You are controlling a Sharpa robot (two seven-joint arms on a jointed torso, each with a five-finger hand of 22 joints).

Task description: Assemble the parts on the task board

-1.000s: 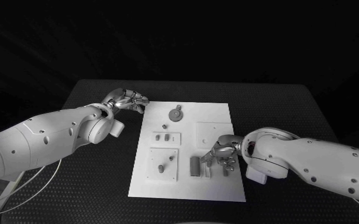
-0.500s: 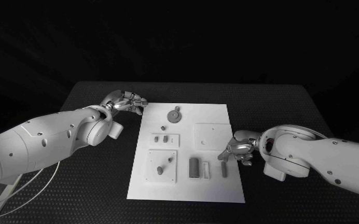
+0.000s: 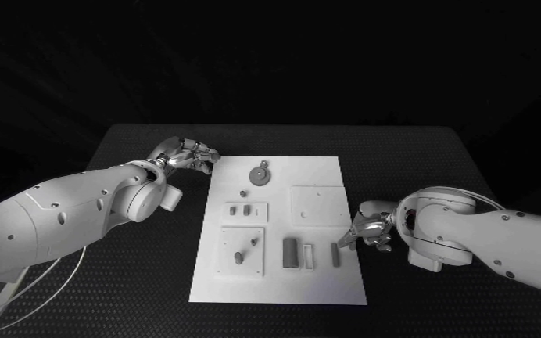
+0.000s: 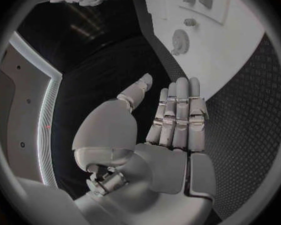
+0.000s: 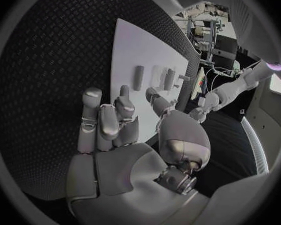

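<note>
You will find no readable writing or brand mark on the task board [image 3: 321, 275], the parts or the arms.

Your right hand [image 3: 369, 233] sits just off the task board's near right edge, over the black surface [image 3: 428, 150], fingers loosely curled and apart, holding nothing. Just beside its fingertips, on the board, lies a short grey bar [image 3: 336, 254]; further from the hand in the same row lie a pale strip [image 3: 310, 256] and a darker block [image 3: 290, 251].

Your left hand [image 3: 186, 153] hovers off the board's far left corner, fingers straight and side by side in the wrist view, thumb apart, empty. Nearest to it on the board is the round gear-like part [image 3: 260, 174]; beyond that a small plate with two pegs [image 3: 247, 211].

Open black surface runs along both long edges of the board, and more lies past its far edge.
</note>
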